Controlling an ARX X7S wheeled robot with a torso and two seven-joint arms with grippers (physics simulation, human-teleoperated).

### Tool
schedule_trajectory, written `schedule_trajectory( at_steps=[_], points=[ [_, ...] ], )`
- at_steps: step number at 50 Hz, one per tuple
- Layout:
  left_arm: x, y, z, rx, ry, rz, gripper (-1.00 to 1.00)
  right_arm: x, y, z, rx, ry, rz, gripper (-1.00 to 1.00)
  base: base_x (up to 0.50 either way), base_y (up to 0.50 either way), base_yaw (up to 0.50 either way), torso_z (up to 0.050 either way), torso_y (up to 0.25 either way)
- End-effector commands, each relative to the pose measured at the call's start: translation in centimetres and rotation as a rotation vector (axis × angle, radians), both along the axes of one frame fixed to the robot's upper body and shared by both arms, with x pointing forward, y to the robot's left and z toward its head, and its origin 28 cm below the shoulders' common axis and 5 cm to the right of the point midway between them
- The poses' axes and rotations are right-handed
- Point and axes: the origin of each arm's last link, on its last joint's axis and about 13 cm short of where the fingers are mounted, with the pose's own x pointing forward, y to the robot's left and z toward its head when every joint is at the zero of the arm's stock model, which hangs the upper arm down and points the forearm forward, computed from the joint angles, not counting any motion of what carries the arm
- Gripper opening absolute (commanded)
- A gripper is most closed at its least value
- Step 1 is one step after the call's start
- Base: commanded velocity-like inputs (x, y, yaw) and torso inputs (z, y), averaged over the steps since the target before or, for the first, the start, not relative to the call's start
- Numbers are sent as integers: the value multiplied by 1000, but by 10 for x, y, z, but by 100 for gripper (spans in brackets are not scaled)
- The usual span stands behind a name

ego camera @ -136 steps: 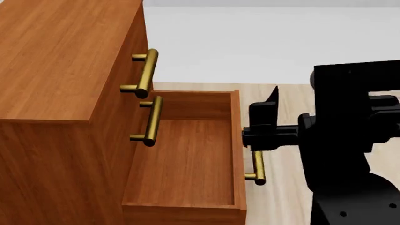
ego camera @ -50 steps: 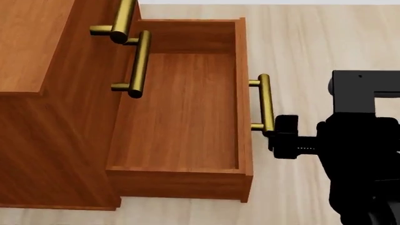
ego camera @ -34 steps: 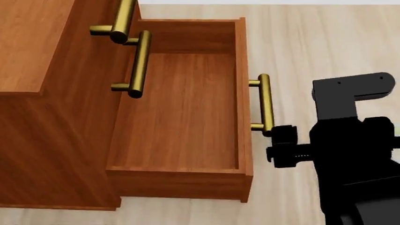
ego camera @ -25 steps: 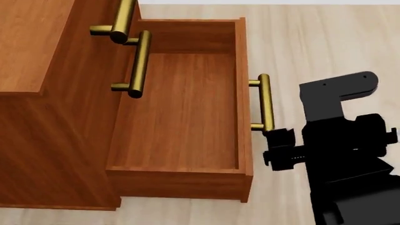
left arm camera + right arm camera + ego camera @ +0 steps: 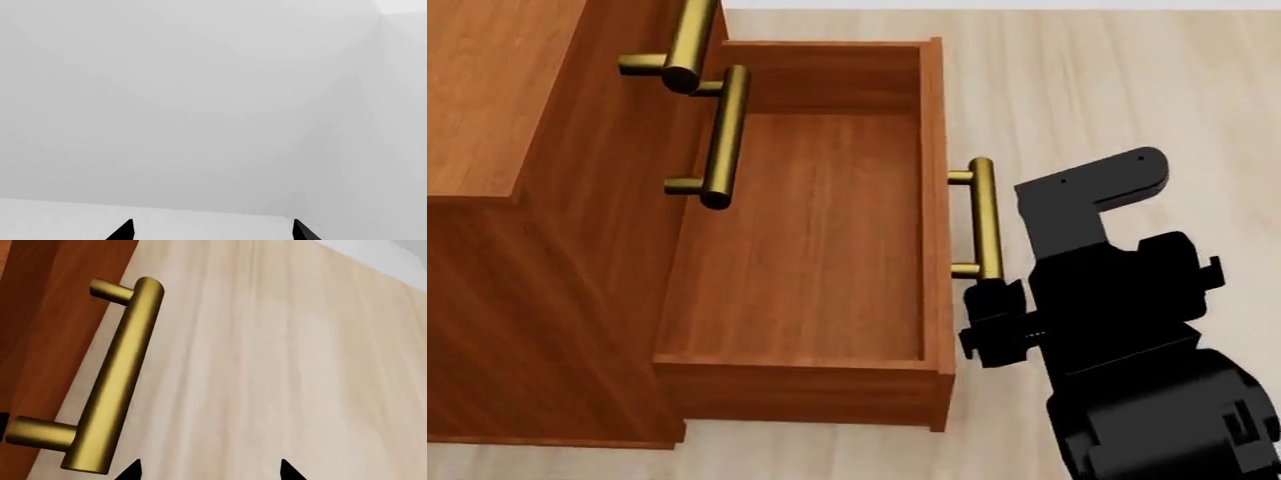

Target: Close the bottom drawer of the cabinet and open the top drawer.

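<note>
**Bottom drawer stands pulled out, right tool beside its handle**

In the head view the cabinet (image 5: 521,120) fills the left side, its reddish-brown top seen from above and its front face turned toward the right. The bottom drawer (image 5: 814,240) is pulled well out of the cabinet over the pale wooden floor (image 5: 1121,90); its inside shows as a bare box. Its brass bar handle (image 5: 984,218) sits on the outer face, held off the wood by two short posts.

Above the open drawer, two more brass bars stand out from the cabinet front. The upper one, cut off by the frame edge, belongs to the top drawer (image 5: 627,40), which sits flush with the cabinet face, as does the middle drawer (image 5: 681,140) just below it.

The right tool (image 5: 994,325) is at the near end of the bottom drawer's handle, just beside the lower post. Whether it touches the bar I cannot tell from the head view. The black arm behind it covers the lower right of the picture.

In the right wrist view the handle lies off to one side of the two dark fingertips (image 5: 130,471), which stand apart with bare floor between them; nothing is gripped, and the right tool is spread wide.

The left wrist view shows only a plain grey-white wall and surface. The left tool (image 5: 210,232) appears as two dark tips set far apart with nothing between them.
</note>
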Motion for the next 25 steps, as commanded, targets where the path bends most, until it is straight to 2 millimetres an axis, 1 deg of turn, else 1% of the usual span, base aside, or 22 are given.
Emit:
schedule_trajectory(
  at_steps=[1,6,16,18,21,22,23,24,25],
  points=[
    [0,0,0,0,1,-1,100,7,10,6,10,-7,59,100,10,0,3,0,0],
    [0,0,-1,0,-1,0,100,8,18,6,16,1,100,100,0,0,2,0,0],
    [0,0,0,-3,-5,-4,100,9,25,7,38,14,135,100,1,0,1,0,0],
    [0,1,-1,-3,-6,-4,100,10,27,7,74,25,156,100,0,0,1,0,0],
    [0,0,-1,-3,-3,-3,100,13,28,7,53,16,155,100,4,0,1,0,0],
    [0,0,-9,-2,-3,-4,100,13,31,8,54,17,170,100,0,0,0,0,0],
    [0,0,-4,-2,-3,-3,100,14,32,8,53,14,171,100,0,0,3,0,0],
    [0,0,-10,-3,-3,-4,100,15,34,9,61,15,182,100,0,0,0,0,0],
    [0,0,-2,-4,-4,-2,100,15,35,10,58,15,190,100,0,0,3,0,0]
  ],
)
